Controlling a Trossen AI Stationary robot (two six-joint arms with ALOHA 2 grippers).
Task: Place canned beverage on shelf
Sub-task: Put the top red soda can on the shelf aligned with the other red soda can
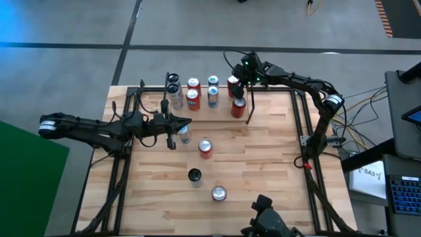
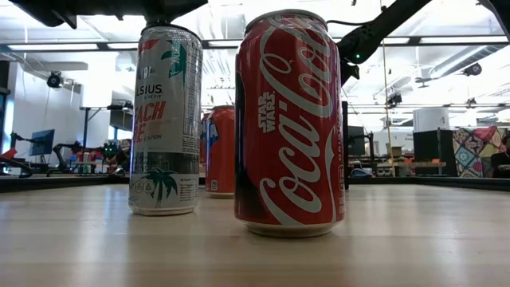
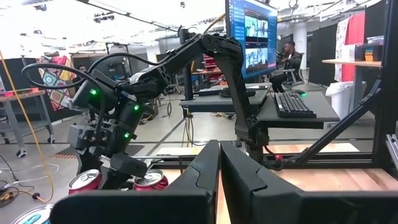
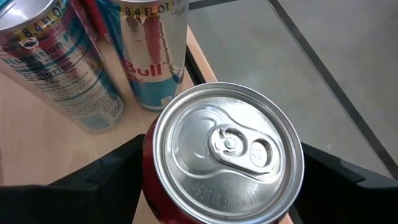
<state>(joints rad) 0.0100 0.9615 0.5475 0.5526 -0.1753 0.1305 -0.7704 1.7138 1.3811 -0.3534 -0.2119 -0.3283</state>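
A red can (image 4: pixel 227 149) with a silver pull-tab top stands upright at the far right end of a group of several cans (image 1: pixel 193 92). These cans stand on the shelf (image 1: pixel 250 108), a wooden surface between thin black rods at the table's far edge. My right gripper (image 1: pixel 235 85) reaches over that end, with a finger on each side of the red can. Two Red Bull cans (image 4: pixel 152 56) stand just beyond it. My left gripper (image 3: pixel 219 171) is shut and empty, held level above the table's left middle (image 1: pixel 186 122). My right gripper has the red can's side wall, just below the top rim (image 4: pixel 148 180), between its two fingers (image 4: pixel 109 174). It comes slanting down from the far right. The can sits upright; its own top hides its base and the exact places of contact.
Loose cans stand on the wooden table: a small one beside the left gripper (image 1: pixel 184 135), a red one (image 1: pixel 206 147), a Celsius can (image 2: pixel 165 119) and a Coca-Cola can (image 2: pixel 288 119) near the front. Black side frames (image 1: pixel 299 131) run along both table sides.
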